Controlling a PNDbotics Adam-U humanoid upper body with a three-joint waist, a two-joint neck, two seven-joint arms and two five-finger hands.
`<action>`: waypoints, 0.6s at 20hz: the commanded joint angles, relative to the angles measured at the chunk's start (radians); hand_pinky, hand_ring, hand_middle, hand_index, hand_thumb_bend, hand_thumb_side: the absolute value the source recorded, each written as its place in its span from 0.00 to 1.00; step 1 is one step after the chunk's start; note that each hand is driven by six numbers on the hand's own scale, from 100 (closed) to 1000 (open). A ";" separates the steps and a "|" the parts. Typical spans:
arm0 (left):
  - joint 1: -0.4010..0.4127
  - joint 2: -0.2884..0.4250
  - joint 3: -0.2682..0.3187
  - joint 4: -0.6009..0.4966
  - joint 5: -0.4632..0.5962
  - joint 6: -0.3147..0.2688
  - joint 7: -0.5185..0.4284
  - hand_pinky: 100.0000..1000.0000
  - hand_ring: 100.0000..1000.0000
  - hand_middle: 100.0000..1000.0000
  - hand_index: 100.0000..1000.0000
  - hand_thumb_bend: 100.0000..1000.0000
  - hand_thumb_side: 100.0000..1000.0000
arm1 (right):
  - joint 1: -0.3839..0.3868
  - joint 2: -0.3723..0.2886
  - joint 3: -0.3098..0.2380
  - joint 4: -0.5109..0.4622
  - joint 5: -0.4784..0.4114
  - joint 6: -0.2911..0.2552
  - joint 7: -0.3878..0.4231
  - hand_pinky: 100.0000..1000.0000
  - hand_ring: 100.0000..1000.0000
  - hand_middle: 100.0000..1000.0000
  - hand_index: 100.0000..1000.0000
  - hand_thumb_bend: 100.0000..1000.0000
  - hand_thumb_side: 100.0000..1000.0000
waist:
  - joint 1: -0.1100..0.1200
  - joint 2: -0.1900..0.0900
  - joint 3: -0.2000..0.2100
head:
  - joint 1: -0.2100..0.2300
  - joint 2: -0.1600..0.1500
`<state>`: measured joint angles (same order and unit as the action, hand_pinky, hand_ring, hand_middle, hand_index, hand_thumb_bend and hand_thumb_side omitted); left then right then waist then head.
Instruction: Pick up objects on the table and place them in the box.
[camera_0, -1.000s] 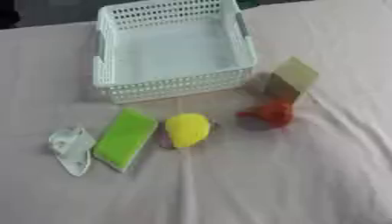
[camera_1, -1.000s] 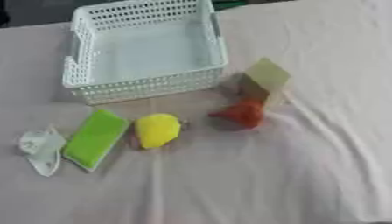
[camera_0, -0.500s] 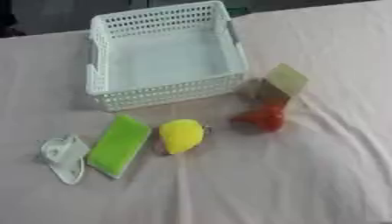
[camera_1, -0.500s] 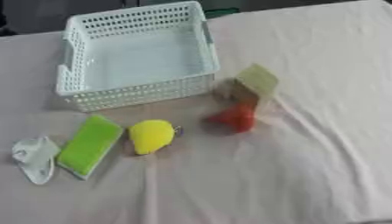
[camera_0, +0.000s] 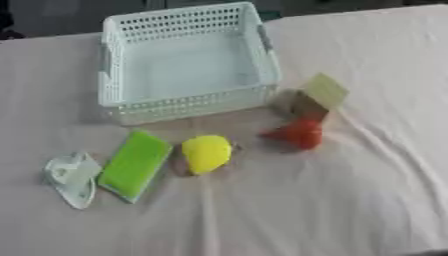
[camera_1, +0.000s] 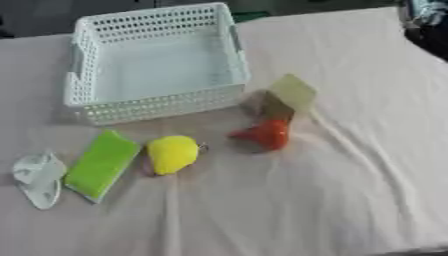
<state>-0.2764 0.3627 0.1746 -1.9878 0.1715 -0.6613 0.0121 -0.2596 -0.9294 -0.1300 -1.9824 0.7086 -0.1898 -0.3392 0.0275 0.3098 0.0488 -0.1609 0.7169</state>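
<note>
A table covered with a pale pink cloth is seen from above, and places are given here relative to the white perforated box standing toward the far left of the cloth. Nearest the camera, well in front of the box's left corner, a small pale, whitish-clear object is laid flat; its nature cannot be made out. Just to its right, a flat bright green rectangular item is laid at a slant, its far end pointed toward the box's front wall. To the right of that, in front of the middle of the box's front wall, a yellow rounded object is found, close to the green item but apart from it. Farther right, off the box's front right corner, a red object is seen, and just behind it a tan block is tilted on the cloth, close beside the box's right wall. The inside of the box appears bare. Of the robot's hands, only part of the right one is shown, at the top right corner of the right eye view, so their state cannot be told.
</note>
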 joint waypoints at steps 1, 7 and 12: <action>-0.009 0.036 -0.002 -0.012 0.008 0.005 -0.006 0.96 1.00 0.97 1.00 0.08 0.98 | -0.009 -0.112 0.044 -0.018 0.017 -0.003 0.099 0.89 0.93 0.90 0.98 0.23 1.00 | -0.006 -0.025 0.002 | -0.003 0.018; -0.009 0.038 -0.006 -0.012 0.012 0.010 -0.014 0.96 0.99 0.96 1.00 0.08 0.98 | -0.028 -0.208 0.131 -0.018 -0.004 0.008 0.237 0.88 0.92 0.89 1.00 0.27 1.00 | -0.013 -0.029 0.013 | -0.014 0.021; -0.013 0.039 -0.011 -0.012 0.016 0.016 -0.022 0.96 0.99 0.96 1.00 0.08 0.98 | -0.050 -0.243 0.184 -0.011 -0.026 0.038 0.344 0.88 0.93 0.89 1.00 0.29 1.00 | -0.020 -0.030 0.022 | -0.027 0.024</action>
<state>-0.2771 0.3706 0.1631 -1.9878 0.1810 -0.6460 -0.0048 -0.2977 -1.1237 0.0525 -1.9823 0.6935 -0.1575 -0.0205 0.0088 0.3024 0.0707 -0.1824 0.7375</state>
